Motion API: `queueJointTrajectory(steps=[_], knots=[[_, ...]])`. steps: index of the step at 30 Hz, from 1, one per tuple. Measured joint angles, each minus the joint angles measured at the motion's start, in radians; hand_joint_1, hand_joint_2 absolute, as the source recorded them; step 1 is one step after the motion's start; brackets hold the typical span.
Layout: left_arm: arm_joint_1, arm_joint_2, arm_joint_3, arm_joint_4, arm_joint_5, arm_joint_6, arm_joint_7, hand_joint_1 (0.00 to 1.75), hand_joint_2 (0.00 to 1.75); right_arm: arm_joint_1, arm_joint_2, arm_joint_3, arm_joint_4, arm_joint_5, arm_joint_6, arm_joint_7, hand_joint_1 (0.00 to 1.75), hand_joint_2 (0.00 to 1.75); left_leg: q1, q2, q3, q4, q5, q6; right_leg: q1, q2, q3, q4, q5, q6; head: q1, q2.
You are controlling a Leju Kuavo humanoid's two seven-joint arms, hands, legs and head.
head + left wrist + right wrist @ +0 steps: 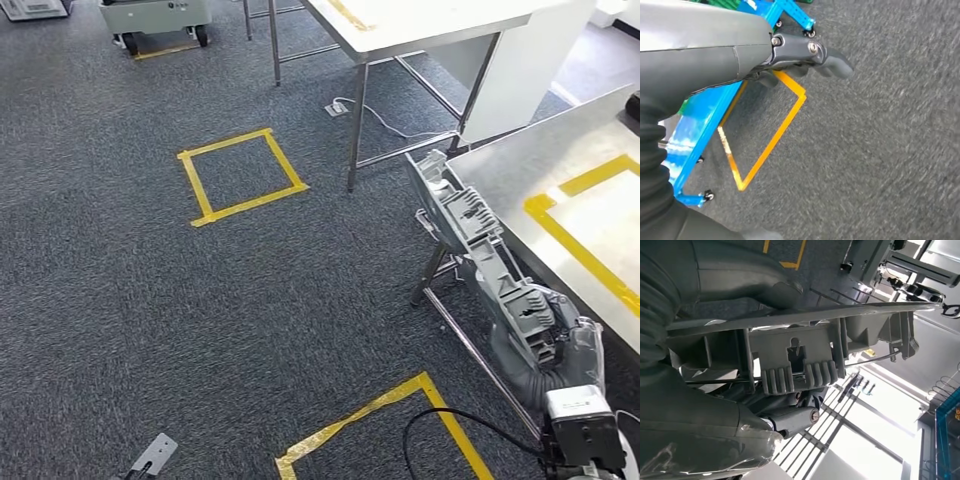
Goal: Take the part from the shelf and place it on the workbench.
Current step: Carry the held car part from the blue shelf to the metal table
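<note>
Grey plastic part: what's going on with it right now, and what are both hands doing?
Right hand grips the grey plastic part, short of the steel workbench. Left hand holds nothing, fingers over carpet. Nothing on the workbench's taped square.

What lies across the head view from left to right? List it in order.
Small metal plate on the left arm → yellow tape square → grey part held by the right hand → steel workbench with yellow tape outline.
</note>
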Motion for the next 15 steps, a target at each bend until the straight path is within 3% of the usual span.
queueJointTrajectory(steps=[2,3,4,6,8,9,11,13,15], knots=[[0.006,0.002,0.011,0.000,0.008,0.001,0.000,0.00,1.75,-0.028,0.000,0.004,0.024,-0.003,0.007,-0.005,1.75,1.75,-0.004,0.021,0.001,0.000,-0.003,0.006,-0.001,-0.031,-0.061,0.128,-0.057,0.004,0.002,0.000],[0.009,0.003,0.017,0.000,0.012,0.001,0.000,0.00,1.75,-0.040,0.000,0.007,0.037,-0.004,0.011,-0.007,1.75,1.75,-0.006,0.033,0.002,0.000,-0.004,0.006,-0.001,-0.035,-0.079,0.165,-0.066,0.005,0.002,0.000],[0.010,0.002,0.022,0.000,0.017,0.001,0.000,0.00,1.75,-0.050,0.000,0.010,0.049,-0.004,0.015,-0.008,1.75,1.75,-0.006,0.043,0.004,0.001,-0.006,0.006,-0.002,-0.037,-0.078,0.167,-0.057,0.005,0.002,0.000],[0.010,-0.001,0.030,0.000,0.022,0.001,-0.001,0.00,1.75,-0.071,-0.001,0.017,0.070,-0.002,0.021,-0.009,1.75,1.75,-0.006,0.064,0.011,0.001,-0.011,0.002,-0.001,-0.053,-0.020,0.062,0.004,0.004,0.002,0.000],[0.011,-0.003,0.038,0.000,0.026,0.001,-0.002,0.00,1.75,-0.095,-0.002,0.029,0.089,0.003,0.023,-0.010,1.75,1.75,-0.011,0.081,0.018,0.002,-0.018,-0.007,0.005,-0.084,0.048,-0.058,0.045,-0.001,0.001,0.000],[0.011,-0.004,0.041,0.000,0.027,0.002,-0.002,0.00,1.75,-0.106,-0.002,0.035,0.097,0.008,0.023,-0.011,1.75,1.75,-0.014,0.089,0.020,0.003,-0.020,-0.011,0.007,-0.091,0.063,-0.087,0.050,-0.006,0.001,0.000],[0.010,-0.004,0.045,0.000,0.029,0.002,-0.001,0.00,1.75,-0.120,-0.004,0.044,0.110,0.016,0.020,-0.013,1.75,1.75,-0.015,0.106,0.023,0.002,-0.022,-0.020,0.010,-0.076,0.063,-0.095,0.050,-0.019,-0.001,0.000],[0.010,-0.006,0.047,0.000,0.029,0.003,0.000,0.00,1.75,-0.124,-0.006,0.047,0.118,0.022,0.016,-0.013,1.75,1.75,-0.011,0.094,0.021,0.012,-0.033,-0.032,0.007,-0.056,0.063,-0.099,0.053,-0.030,-0.001,0.000],[0.010,-0.007,0.048,0.000,0.027,0.004,0.000,0.00,1.75,-0.127,-0.010,0.051,0.121,0.027,0.009,-0.013,1.75,1.75,-0.008,0.052,-0.017,0.091,-0.079,-0.040,0.002,-0.038,0.065,-0.103,0.056,-0.040,-0.004,0.000]])
